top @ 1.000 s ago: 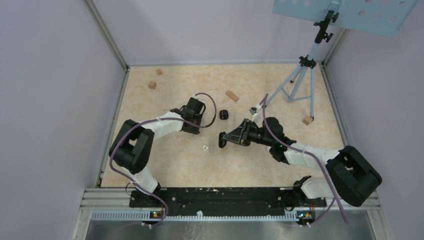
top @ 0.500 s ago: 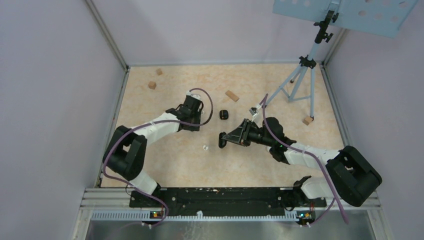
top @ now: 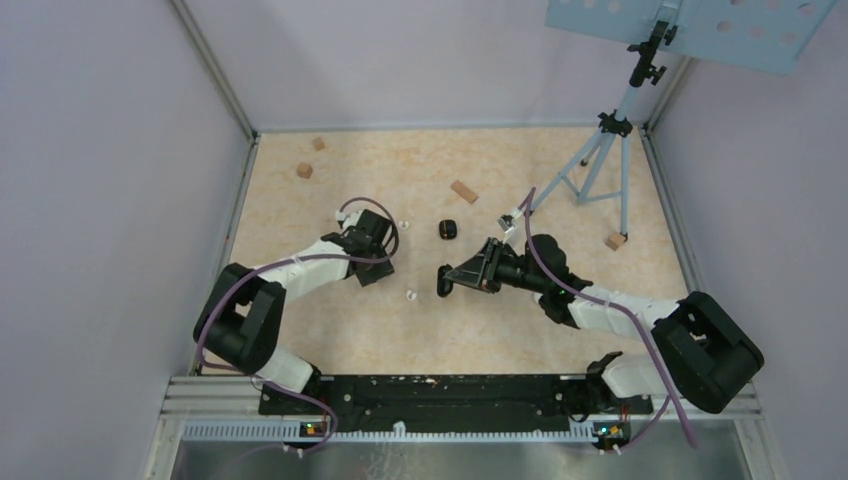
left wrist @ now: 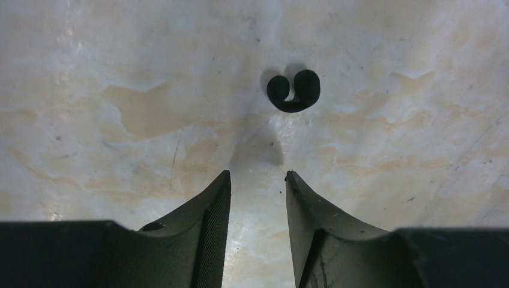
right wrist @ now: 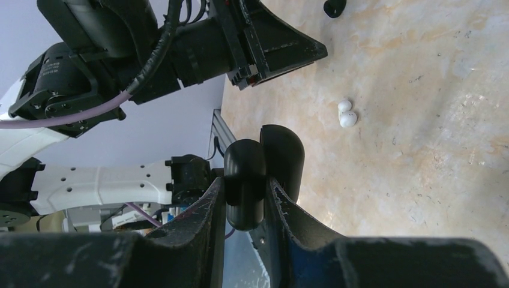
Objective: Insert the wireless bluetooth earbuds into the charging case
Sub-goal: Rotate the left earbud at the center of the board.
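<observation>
Pinching black case [right wrist: 282, 153], right tool [right wrist: 244, 185] barely parted

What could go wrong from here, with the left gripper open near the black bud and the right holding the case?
The black earbud lies right of the left gripper's open gap, so closing in straight may pinch one end or flick it away. The right gripper holds the black case with most of it past the fingertips; pressing a bud in could twist it loose.

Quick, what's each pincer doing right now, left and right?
Left pincer: open, empty; a black earbud lies just ahead of it.
Right pincer: closed on the black charging case.
</observation>
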`<state>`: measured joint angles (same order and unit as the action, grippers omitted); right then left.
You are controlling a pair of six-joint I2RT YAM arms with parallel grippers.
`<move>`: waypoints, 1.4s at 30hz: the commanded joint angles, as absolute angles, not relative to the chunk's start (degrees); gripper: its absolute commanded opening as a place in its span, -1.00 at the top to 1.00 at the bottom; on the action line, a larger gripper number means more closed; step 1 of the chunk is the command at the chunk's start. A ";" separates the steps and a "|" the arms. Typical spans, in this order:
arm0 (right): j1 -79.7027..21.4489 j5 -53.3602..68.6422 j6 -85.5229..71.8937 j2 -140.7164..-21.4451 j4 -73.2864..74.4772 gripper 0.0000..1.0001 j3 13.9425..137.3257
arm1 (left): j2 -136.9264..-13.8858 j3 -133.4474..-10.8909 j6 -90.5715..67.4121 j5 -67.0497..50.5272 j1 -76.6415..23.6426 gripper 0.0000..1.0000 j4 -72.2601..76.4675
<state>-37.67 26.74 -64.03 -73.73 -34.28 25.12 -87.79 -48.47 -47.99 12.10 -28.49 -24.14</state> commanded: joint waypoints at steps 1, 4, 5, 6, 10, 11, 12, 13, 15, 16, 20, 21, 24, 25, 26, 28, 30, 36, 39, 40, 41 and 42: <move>-37.44 27.59 -63.56 -72.85 -37.67 1.00 25.38 | -83.32 -45.87 -58.38 9.97 -28.00 0.11 -19.04; -37.44 27.72 -63.95 -72.80 -38.06 1.00 24.90 | -83.85 -44.40 -60.33 10.95 -27.33 0.10 -16.85; -37.44 27.81 -64.05 -72.77 -38.18 1.00 24.82 | -84.39 -44.35 -60.72 10.90 -26.93 0.12 -16.37; -37.44 27.86 -64.07 -72.77 -38.20 1.00 24.73 | -85.11 -44.31 -60.74 10.49 -26.43 0.13 -15.83; -37.42 27.86 -64.03 -72.28 -38.19 1.00 24.29 | -87.94 -45.01 -61.16 8.71 -24.18 0.15 -14.73; -37.38 27.82 -64.07 -72.11 -38.12 1.00 24.18 | -88.15 -45.28 -61.05 8.59 -23.79 0.15 -14.38; -37.39 27.71 -64.07 -71.84 -38.06 1.00 24.04 | -88.08 -45.40 -60.94 8.85 -23.55 0.16 -13.95; -37.37 27.62 -64.07 -71.70 -38.08 1.00 23.72 | -87.84 -45.41 -60.83 9.16 -23.35 0.15 -13.40; -37.38 27.60 -64.16 -71.49 -38.13 1.00 23.40 | -87.55 -45.28 -60.34 8.89 -22.41 0.15 -11.96; -37.40 27.60 -64.15 -71.46 -38.08 1.00 23.30 | -87.85 -45.42 -59.93 8.38 -21.72 0.15 -11.38; -37.35 27.86 -64.23 -71.37 -38.34 1.00 23.02 | -89.65 -46.56 -56.20 4.51 -19.33 0.19 -8.66; -37.35 27.86 -64.24 -71.26 -38.37 1.00 23.03 | -90.18 -46.97 -55.10 4.14 -19.12 0.19 -8.51; -37.35 27.60 -64.15 -70.78 -37.89 1.00 22.99 | -91.67 -48.21 -52.45 1.24 -18.58 0.21 -7.60; -37.35 27.53 -64.16 -70.68 -37.76 1.00 23.02 | -92.05 -48.50 -51.70 0.50 -18.56 0.22 -6.96; -37.35 27.51 -64.16 -70.62 -37.67 1.00 22.98 | -92.55 -48.72 -51.08 -1.36 -18.50 0.23 -6.40; -37.35 27.52 -64.10 -70.53 -37.70 1.00 22.93 | -93.67 -49.18 -49.88 -4.28 -18.46 0.23 -5.11; -37.35 27.47 -64.11 -70.28 -37.47 1.00 22.83 | -95.11 -50.10 -48.38 -6.52 -18.46 0.23 -4.28; -37.35 26.95 -63.82 -68.99 -36.19 1.00 22.67 | -98.78 -55.30 -43.73 -6.25 -18.41 0.24 -7.53; -37.35 26.65 -63.66 -68.48 -35.68 1.00 22.53 | -98.90 -56.42 -41.92 -5.26 -18.46 0.26 -8.99; -37.35 26.63 -63.66 -68.47 -35.72 1.00 22.55 | -98.77 -56.72 -41.14 -4.94 -18.46 0.25 -9.51; -37.35 26.63 -63.65 -68.51 -35.79 1.00 22.52 | -98.61 -57.00 -40.08 -4.66 -18.52 0.22 -9.88; -37.35 26.71 -63.73 -68.56 -35.92 1.00 22.50 | -98.35 -57.22 -39.09 -4.23 -18.62 0.16 -10.36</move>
